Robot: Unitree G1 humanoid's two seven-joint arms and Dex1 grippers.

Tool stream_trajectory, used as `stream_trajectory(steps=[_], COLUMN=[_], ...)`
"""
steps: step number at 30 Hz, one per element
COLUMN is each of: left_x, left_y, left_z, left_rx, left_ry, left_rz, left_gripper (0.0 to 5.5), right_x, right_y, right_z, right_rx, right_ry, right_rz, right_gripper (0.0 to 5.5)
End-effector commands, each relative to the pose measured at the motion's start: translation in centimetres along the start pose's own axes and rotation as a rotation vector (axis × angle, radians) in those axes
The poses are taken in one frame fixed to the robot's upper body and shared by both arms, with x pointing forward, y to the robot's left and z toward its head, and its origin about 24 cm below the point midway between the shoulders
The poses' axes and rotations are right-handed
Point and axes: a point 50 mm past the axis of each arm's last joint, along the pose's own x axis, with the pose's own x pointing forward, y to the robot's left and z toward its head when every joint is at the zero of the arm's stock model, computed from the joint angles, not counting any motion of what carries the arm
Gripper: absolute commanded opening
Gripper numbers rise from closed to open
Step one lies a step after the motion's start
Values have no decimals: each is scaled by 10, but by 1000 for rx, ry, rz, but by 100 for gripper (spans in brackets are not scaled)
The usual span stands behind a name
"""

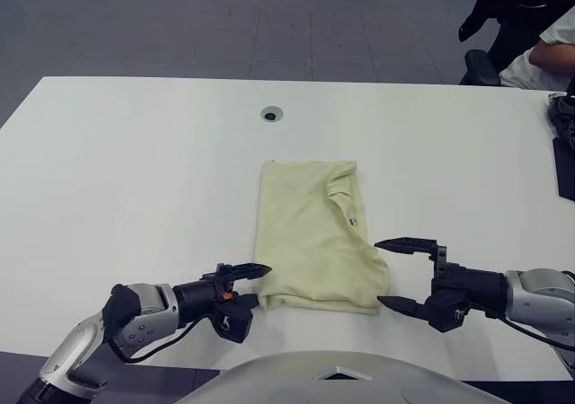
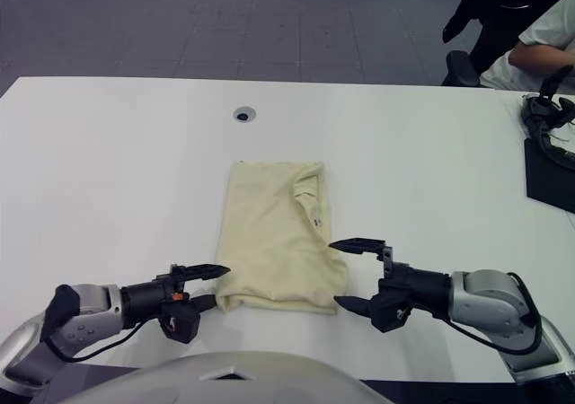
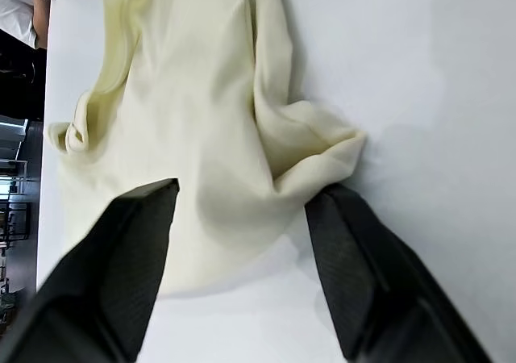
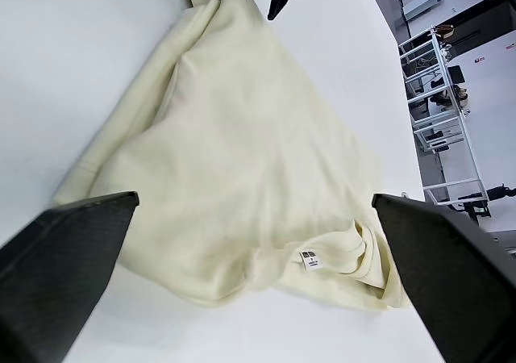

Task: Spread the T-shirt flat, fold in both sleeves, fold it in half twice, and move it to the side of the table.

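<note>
Left gripper (image 1: pixel 258 285) is sitting open, holding nothing, its fingers (image 3: pixel 121 266) straddling the bunched near corner of the T-shirt (image 1: pixel 310 238). Right gripper (image 1: pixel 381 272) is gaping wider, also empty, with the opposite near corner just ahead of its tips. Beyond both, the shirt is lying as a narrow strip with sleeves tucked in, running away across the table (image 1: pixel 135 171). Risk, as I'm judging it: the left corner is puckering into several layers, so closing there may be catching only the top ply. The right hem is bulging outward, so uneven grabs could be skewing the half-fold.
</note>
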Motion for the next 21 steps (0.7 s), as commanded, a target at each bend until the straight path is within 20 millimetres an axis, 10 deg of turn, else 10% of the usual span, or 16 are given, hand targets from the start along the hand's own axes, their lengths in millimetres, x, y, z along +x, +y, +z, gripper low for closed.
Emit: stream_trajectory(steps=[1, 13, 21], left_x=[1, -11, -9], left_y=[-14, -4, -3], left_z=[7, -2, -11], left_rx=[-78, -221, -206], left_ry=[-31, -22, 7], left_rz=[-100, -76, -43], left_gripper=[213, 5, 0], right_x=[-3, -2, 16], right_y=[7, 28, 34], right_z=[-2, 1, -10], right_rx=[15, 119, 49], right_ry=[32, 67, 51], right_rz=[71, 270, 273], right_gripper=[540, 540, 520])
